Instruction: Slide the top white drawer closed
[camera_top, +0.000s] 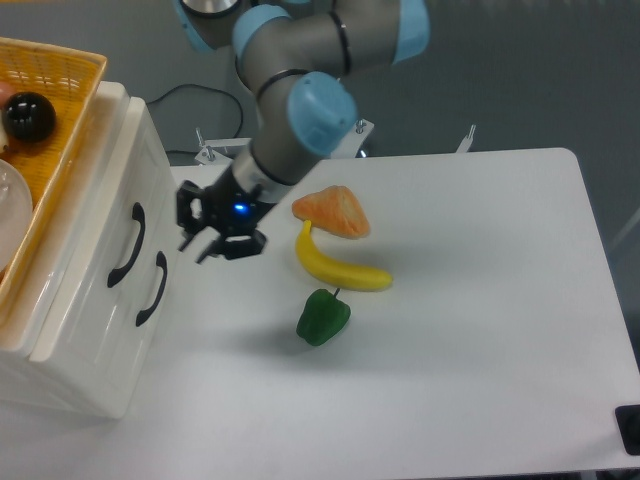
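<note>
The small white cabinet (95, 330) stands at the left edge of the table. The top white drawer (105, 215) is its upper one, and its front looks flush with the cabinet face. Its black curved handle (128, 245) is free of any grip. My gripper (197, 240) hangs just right of the drawer front, a short gap away and touching nothing. Its fingers are open and point toward the cabinet, with nothing between them.
The lower drawer has an identical black handle (155, 290). An orange basket (60, 150) holding a black ball (28, 115) sits on top of the cabinet. A peach-coloured fruit (332, 212), a banana (340, 268) and a green pepper (322, 318) lie right of the gripper.
</note>
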